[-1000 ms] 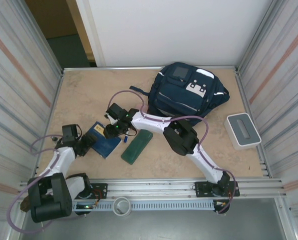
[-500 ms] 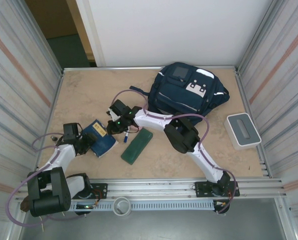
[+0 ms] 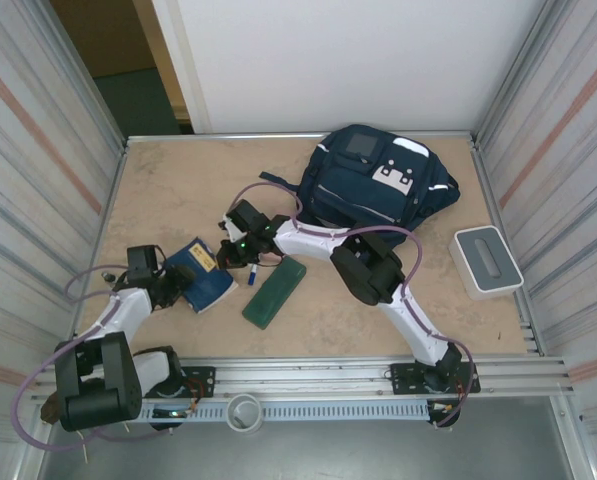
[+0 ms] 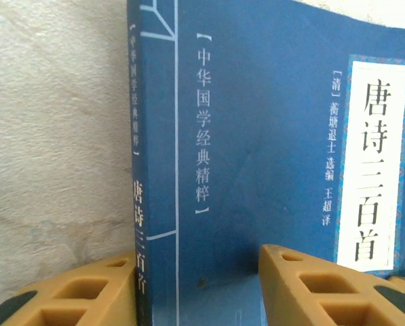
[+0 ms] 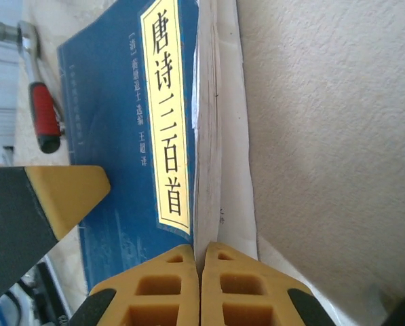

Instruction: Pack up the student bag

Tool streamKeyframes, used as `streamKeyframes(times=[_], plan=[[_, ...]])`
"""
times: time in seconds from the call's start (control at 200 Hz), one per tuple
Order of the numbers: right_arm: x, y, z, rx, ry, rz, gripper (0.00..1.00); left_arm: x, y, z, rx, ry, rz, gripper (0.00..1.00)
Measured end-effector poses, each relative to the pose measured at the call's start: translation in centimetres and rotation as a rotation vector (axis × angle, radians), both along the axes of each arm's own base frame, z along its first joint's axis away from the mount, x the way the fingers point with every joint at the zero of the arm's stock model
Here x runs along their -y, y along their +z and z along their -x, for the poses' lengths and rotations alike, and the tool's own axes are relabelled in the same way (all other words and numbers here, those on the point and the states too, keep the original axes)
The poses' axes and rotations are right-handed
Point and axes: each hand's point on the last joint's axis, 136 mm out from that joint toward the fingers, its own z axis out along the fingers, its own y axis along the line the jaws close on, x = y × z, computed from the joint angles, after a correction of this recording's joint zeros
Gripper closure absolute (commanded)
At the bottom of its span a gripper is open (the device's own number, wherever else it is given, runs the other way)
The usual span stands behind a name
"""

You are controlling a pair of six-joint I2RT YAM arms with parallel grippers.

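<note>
Top external view: the student bag (image 3: 378, 190), a large navy blue fabric backpack with a white patch and thin light stripes, lies at the far side of the beige stone-patterned table (image 3: 178, 190), right of centre. A dark strap trails off to its left. Neither of my pincers touches it.

My right arm is stretched across in front of the bag. My right pincer (image 3: 232, 260) sits near that strap, at the far-right edge of a blue softcover book (image 3: 206, 280) with a pale yellow title label. In the right wrist view, the right pincer (image 5: 201, 255) has its yellow fingertips pressed together right at the white page edge of the book (image 5: 121, 136). Whether a page is caught between them I cannot tell.

My left pincer (image 3: 176, 283) is at the book's left end and is partly open. In the left wrist view the left pincer (image 4: 197, 261) has one finger at the spine side and the other on the cover of the book (image 4: 256, 136).

A small blue-and-white pen (image 3: 250, 275) lies just beside my right pincer, between the book and a dark green flat rectangular case (image 3: 275, 292). A white-and-grey rectangular box (image 3: 486, 262) sits well apart, near the table's right edge. In the right wrist view, a red-handled metal ratchet (image 5: 43, 115) lies beyond the book.
</note>
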Motion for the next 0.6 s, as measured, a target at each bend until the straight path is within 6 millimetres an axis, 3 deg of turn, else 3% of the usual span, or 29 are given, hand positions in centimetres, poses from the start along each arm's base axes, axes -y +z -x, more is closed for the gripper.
streamKeyframes(times=[0.135,0.23,0.411,0.596], plan=[[0.8,1.6,-0.1,-0.032,-0.042,-0.055,1.0,0.4,1.0,-0.8,0.06,0.027,0.105,0.34],[1.3,4.2,-0.5,-0.05,-0.087,-0.126,1.0,1.2,2.8,-1.6,0.126,0.027,0.196,0.29],[1.3,10.4,-2.5,-0.046,-0.179,-0.303,1.0,2.6,8.4,-2.7,0.299,-0.011,0.299,0.23],[2.2,14.7,-3.9,-0.054,-0.25,-0.43,1.0,3.3,13.7,-3.5,0.442,-0.046,0.356,0.16]])
